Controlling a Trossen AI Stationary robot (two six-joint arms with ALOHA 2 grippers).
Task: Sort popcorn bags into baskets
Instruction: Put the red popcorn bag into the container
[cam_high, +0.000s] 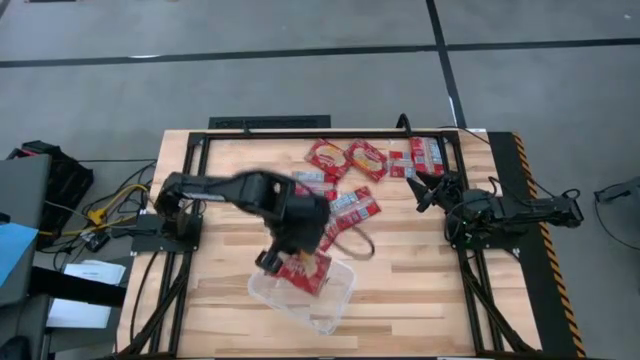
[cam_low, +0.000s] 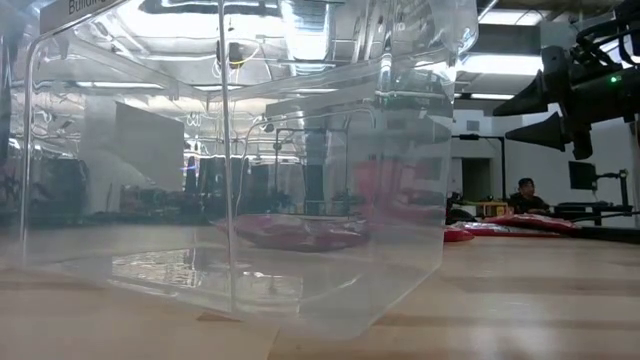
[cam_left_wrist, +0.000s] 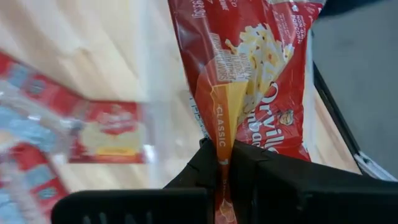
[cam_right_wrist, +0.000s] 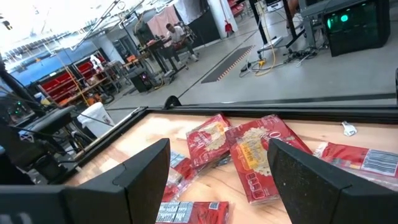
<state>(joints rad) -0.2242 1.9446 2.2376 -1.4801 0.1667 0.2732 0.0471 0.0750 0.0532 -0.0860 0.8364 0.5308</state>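
My left gripper (cam_high: 290, 252) is over the clear plastic tub (cam_high: 335, 310) near the table's front edge. It is shut on a red popcorn packet (cam_left_wrist: 261, 74) with a yellow panel. Another red packet (cam_low: 290, 232) lies flat on the tub's floor. Several more red packets (cam_high: 345, 160) lie flat on the table toward the far edge, and they also show in the right wrist view (cam_right_wrist: 249, 149). My right gripper (cam_high: 420, 192) is open and empty, raised above the table at the right, near those loose packets. My left gripper pinches a raised fold of the packet (cam_left_wrist: 222, 140) between its two fingers, at the packet's end nearest the gripper. The fingers come from above, pointing down. The packet hangs below them over the tub. Whether its lower end touches the tub, I cannot tell.
A black metal frame (cam_high: 330, 125) runs along the table's far edge and down both sides. Bare wood (cam_high: 420, 290) lies to the right of the tub. Cables and boxes (cam_high: 60, 230) lie on the floor beyond the table's left edge. People sit in the room far behind (cam_right_wrist: 168, 31).
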